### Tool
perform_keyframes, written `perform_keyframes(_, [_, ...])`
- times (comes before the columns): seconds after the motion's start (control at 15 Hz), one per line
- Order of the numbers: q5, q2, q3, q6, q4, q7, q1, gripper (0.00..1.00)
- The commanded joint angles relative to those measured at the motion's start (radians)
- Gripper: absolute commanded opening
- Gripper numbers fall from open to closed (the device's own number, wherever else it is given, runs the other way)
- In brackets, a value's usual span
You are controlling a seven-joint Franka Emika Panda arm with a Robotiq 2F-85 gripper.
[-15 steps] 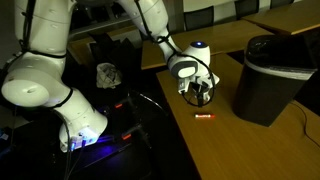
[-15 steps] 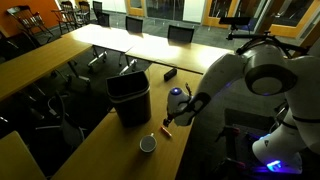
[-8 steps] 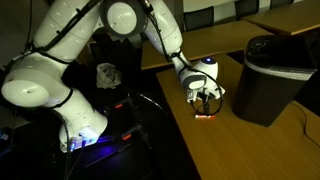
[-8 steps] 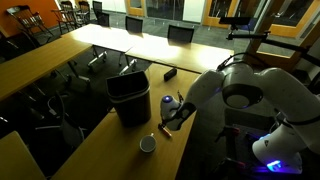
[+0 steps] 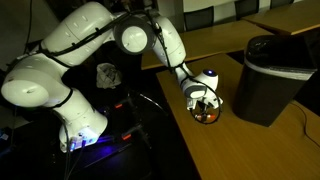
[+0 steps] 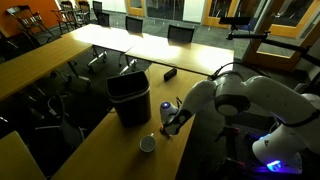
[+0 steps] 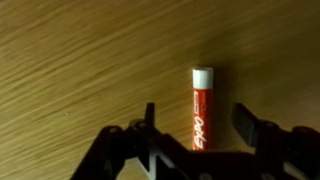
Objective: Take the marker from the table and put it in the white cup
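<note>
— Where are we?
— Our gripper (image 7: 197,128) has dropped over the marker (image 7: 203,100), fingers wide either side; it lies on the table (image 7: 80,60), pale end toward twelve o'clock.
— So we close next.

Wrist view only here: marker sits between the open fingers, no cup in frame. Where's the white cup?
Observer: In an exterior view the white cup stands upright on the table, apart from the end effector.
Operator: Anything near it?
Observer: A dark bin stands on the same table, close to the cup but not touching it.
Operator: How low am I?
Observer: In both exterior views the end effector is right down at the tabletop, arm bent over it.
</note>
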Motion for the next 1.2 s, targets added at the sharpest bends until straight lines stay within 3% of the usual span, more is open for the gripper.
perform_keyframes(0.0, [0.029,0.019,0.017,-0.033,0.038,-0.030,-0.015,0.54])
perform_keyframes(0.47, [0.021,0.008,0.010,-0.040,0.025,-0.023,0.008,0.02])
perform_keyframes(0.73, [0.057,-0.060,0.054,-0.123,-0.014,-0.016,-0.013,0.05])
perform_keyframes(1.13, [0.232,-0.183,0.129,-0.447,0.002,0.009,-0.065,0.05])
